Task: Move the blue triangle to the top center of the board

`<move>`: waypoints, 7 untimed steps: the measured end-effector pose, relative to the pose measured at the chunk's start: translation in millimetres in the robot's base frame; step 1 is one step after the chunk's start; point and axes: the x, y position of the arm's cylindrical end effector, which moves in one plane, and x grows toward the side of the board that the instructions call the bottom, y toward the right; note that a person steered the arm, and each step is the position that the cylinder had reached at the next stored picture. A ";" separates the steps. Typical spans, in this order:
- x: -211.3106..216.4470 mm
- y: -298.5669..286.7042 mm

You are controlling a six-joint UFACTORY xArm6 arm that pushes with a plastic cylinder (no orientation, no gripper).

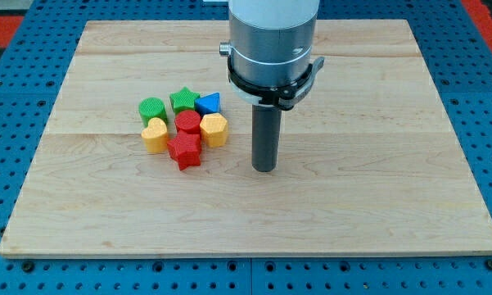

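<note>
Nearest the bottom of the frame the wooden board lies bare, and the first thing met going upward is my tip, a plain dark rod that carries nothing and touches no block, resting on the wood just right of centre. To its left, a little apart, sits the cluster: the red star lowest, then the yellow heart and the yellow hexagon flanking a second red block whose shape I cannot make out, and behind them the green cylinder and the green star. The blue triangle is at the cluster's upper right corner, left of centre in the frame, touching or nearly touching the green star and just above the yellow hexagon. I judge the step in hand to be the approach, with the push not yet begun, since the triangle is well short of the top centre. The next move calls for bringing the tip to the triangle's lower left side, which is awkward because the hexagon and red block crowd that side; a push up and slightly rightward should free it without dragging the neighbours along.
</note>
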 end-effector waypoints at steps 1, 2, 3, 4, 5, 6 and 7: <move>-12.6 0.6; -39.3 0.5; -59.5 -10.0; -55.3 -56.7; -56.2 -100.2; -97.5 -81.4; -106.5 -57.9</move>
